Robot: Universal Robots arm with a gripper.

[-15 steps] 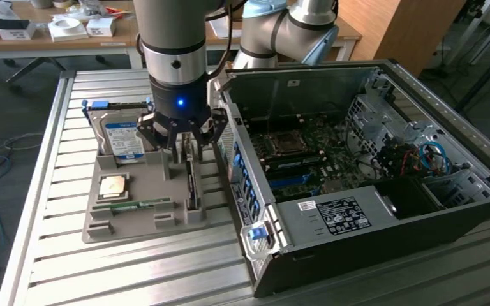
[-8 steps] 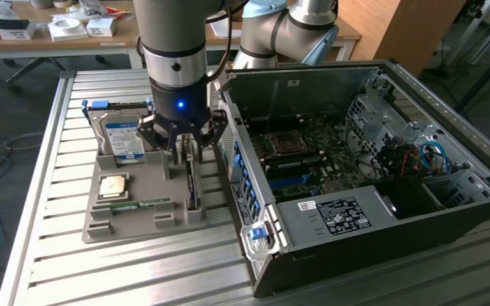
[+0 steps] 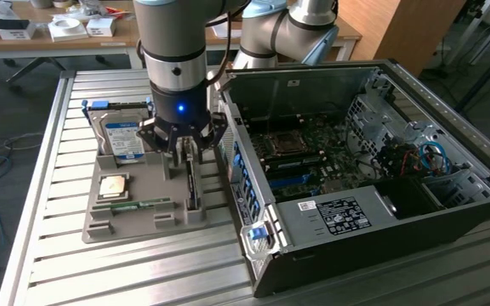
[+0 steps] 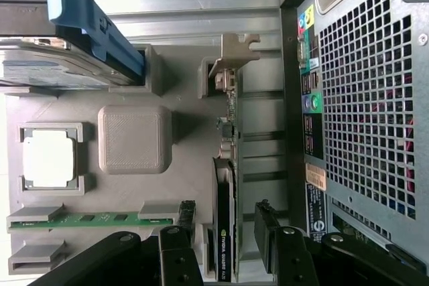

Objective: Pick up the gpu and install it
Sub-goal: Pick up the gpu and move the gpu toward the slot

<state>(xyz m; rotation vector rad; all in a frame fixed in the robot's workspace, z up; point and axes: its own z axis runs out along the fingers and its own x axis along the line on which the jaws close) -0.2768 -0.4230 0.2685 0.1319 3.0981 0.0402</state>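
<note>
Gripper (image 3: 187,148) hangs with jaws spread wide, one finger on each side of the gpu (image 4: 226,185), gripping nothing. The gpu stands on edge in the holder (image 3: 138,191), along its edge nearest the case (image 3: 449,210). Its label reads NVIDIA Quadro.

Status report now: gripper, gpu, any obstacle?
Gripper open, straddling the gpu. Card upright in gray holder, not gripped. Hard drive apart, not in the way.
</note>
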